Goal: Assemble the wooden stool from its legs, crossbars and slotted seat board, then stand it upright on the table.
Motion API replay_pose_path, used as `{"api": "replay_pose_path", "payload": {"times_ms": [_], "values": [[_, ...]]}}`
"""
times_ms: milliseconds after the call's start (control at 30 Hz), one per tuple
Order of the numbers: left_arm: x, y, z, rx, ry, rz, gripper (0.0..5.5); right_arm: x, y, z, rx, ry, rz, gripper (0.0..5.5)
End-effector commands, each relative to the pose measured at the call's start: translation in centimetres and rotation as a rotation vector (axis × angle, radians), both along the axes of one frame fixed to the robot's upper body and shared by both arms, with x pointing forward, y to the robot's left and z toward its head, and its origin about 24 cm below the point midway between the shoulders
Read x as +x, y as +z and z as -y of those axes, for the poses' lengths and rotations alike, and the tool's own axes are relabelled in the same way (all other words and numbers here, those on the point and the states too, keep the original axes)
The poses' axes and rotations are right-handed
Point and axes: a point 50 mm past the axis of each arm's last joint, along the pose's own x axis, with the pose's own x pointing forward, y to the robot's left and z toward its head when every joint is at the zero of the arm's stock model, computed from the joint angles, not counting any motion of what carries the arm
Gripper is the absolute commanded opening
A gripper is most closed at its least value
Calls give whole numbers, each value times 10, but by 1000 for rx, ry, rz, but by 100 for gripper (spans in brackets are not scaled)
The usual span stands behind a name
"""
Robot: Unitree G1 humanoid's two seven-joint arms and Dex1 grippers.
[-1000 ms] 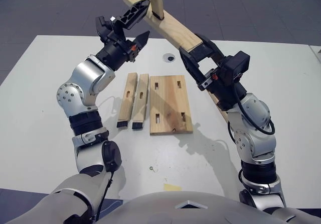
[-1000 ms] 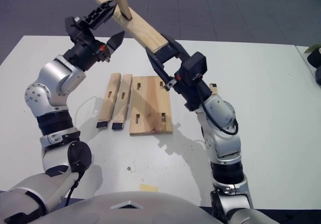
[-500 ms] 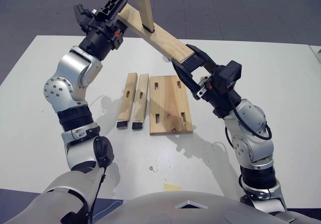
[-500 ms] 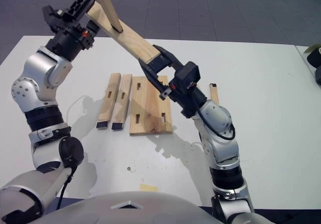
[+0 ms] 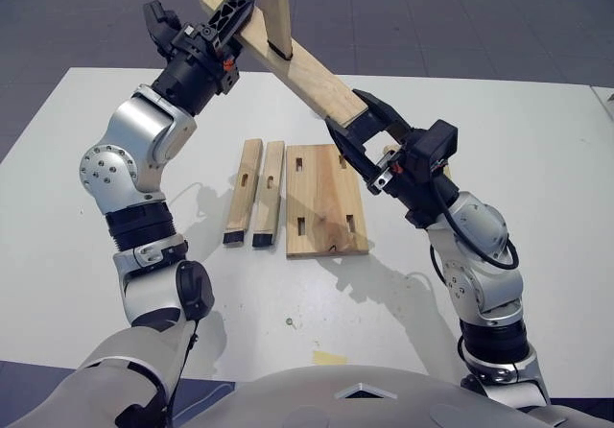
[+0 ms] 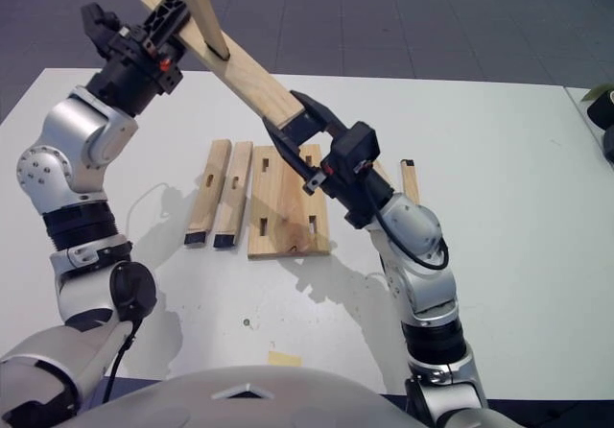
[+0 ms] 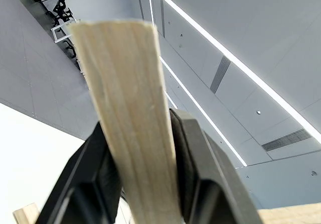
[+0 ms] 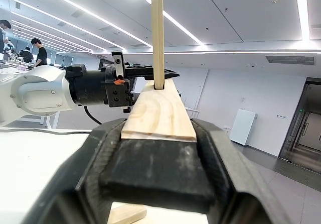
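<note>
- Wooden and flat, the held leg (image 5: pixel 307 75) hung in the air in the upper middle of the frame. It slanted from the upper left down toward the centre, well above the white table (image 5: pixel 537 178).
- A thin crossbar (image 5: pixel 273 6) stood in the slot near that leg's upper end and ran out past the top edge of the frame.
- The left gripper (image 5: pixel 238 13) was clamped across the upper end of the held leg, just left of the crossbar. In the left wrist view its dark fingers (image 7: pixel 200 184) pressed against both sides of the wood.
- The right gripper (image 5: pixel 360 129) was clamped on the lower end of the held leg, near the centre of the frame. In the right wrist view its black fingers (image 8: pixel 103 148) hugged both edges of the plank.
- Beneath the raised parts, the seat board (image 5: pixel 324 198) lay flat on the table at the centre of the frame, with four slots showing.
- Just left of the board lay a loose leg (image 5: pixel 245 190) and a second loose leg (image 5: pixel 270 193), close side by side. Each had one slot and a dark near tip.
- Right of the board, a spare crossbar (image 6: pixel 411 180) lay on the table, partly hidden by the right arm.
- In the lower middle of the frame, a small dark speck (image 5: pixel 290 322) and a yellow scrap (image 5: pixel 326 358) sat on the table.
</note>
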Motion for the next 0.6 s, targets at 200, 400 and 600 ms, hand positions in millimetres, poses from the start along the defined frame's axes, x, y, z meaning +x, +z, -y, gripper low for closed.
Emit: {"api": "replay_pose_path", "payload": {"times_ms": [200,400,600], "values": [[-11,29,2,27,14,112,105,3,-17,5,-77,-23,-45,264],[-24,66,-25,182,330,295,105,4,-28,9,-99,-65,-79,362],[-42,66,-24,557,531,444,105,12,-65,30,-311,-285,-216,445]]}}
